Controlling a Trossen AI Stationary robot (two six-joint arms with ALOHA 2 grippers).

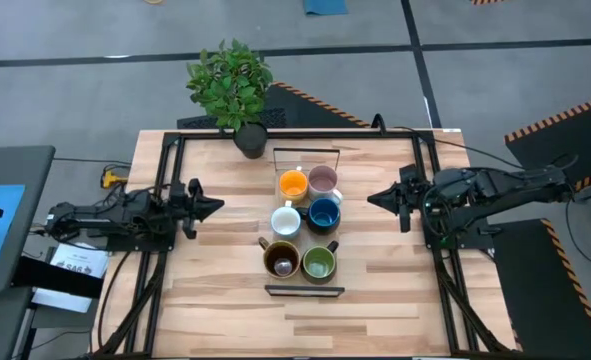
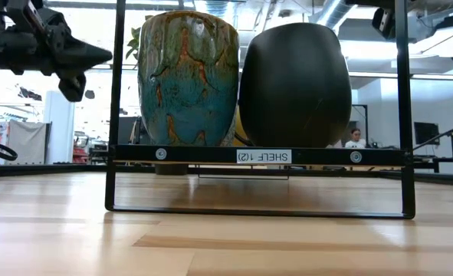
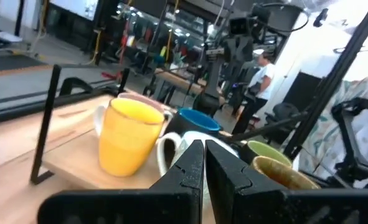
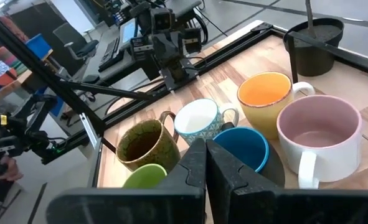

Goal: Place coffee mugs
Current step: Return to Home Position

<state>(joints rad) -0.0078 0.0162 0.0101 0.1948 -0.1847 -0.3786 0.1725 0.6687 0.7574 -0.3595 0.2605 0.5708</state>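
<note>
The left claw (image 1: 213, 206) hangs over the left side of the table (image 1: 225, 300), fingers pressed together with nothing between them, and the right claw (image 1: 373, 198) mirrors it on the right side, also closed and empty. Each points inward at the shelf (image 1: 304, 291) but stays apart from it, with bare wood between fingertips and rack. That reads as a rest pose: with no load left to carry, the arms sit raised and clear of the ceramics so nothing gets knocked. Between the two claws, all six mugs stand upright on the shelf in three rows of two. The orange mug (image 1: 293, 184) and pink mug (image 1: 323, 180) are at the back, the white mug (image 1: 286, 220) and blue mug (image 1: 324, 213) in the middle, and the brown mug (image 1: 281, 258) and green mug (image 1: 319, 263) at the front. They are packed close, neighbours nearly touching, most likely to fit the narrow rack. The left column is nearer the left claw, the right column nearer the right. The plant (image 1: 231, 85) stands beyond the shelf's back corner, and placing looks finished
</note>
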